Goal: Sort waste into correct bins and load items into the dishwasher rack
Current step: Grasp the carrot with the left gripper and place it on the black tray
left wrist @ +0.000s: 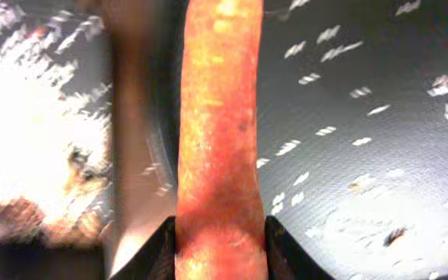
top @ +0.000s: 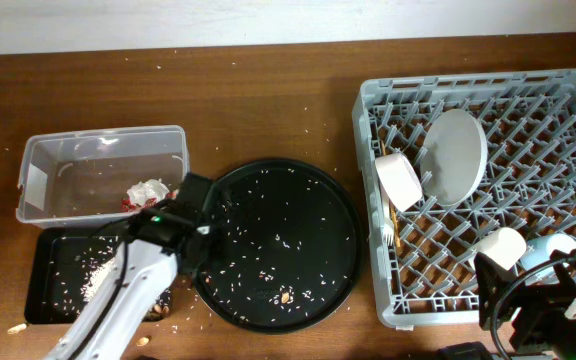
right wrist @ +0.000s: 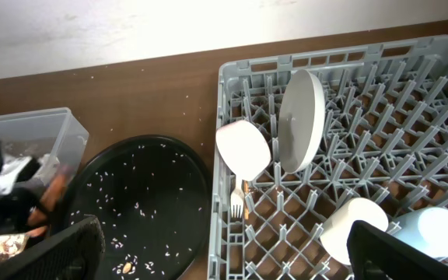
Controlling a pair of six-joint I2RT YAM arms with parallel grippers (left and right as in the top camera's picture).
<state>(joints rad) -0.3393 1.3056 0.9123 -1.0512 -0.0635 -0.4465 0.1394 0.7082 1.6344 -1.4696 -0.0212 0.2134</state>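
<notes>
While the left gripper (left wrist: 220, 253) is clamping both fingers on the near end of the small orange carrot (left wrist: 220, 117), the carrot is pointing away from the wrist camera. It is hanging over the seam between two trays. An end grip is probably leaving the tip free to drop cleanly.

Position: the carrot is sitting above the edge where the shallow black rectangular tray (top: 50, 300) is meeting the large round black tray (top: 268, 215).

Judgement: food waste is going to the rectangular tray, so the arm is likely heading there.

Containers:
- The rectangular tray is holding a pile of loose white rice (top: 93, 275) with brownish scraps.
- The clear plastic rectangular tub (top: 78, 165) is holding the crumpled white tissue (top: 148, 190) and the crinkled red wrapper (top: 130, 203).
- The round tray is carrying only scattered grains and a few crumbs.
- The large grey latticed dishwasher rack (top: 568, 120) is holding the pale grey-green round plate (top: 455, 155) on edge between pegs. The white bowl (top: 400, 180) is tilting beside it. The white cup (top: 503, 245) and the small blue-lined cup (top: 553, 248) are lying near the front. The white fork-shaped utensil (right wrist: 237, 204) is lying on the grid.

The right gripper (right wrist: 224, 233) is hovering over the rack's front edge, jaws spread wide, holding nothing.
</notes>
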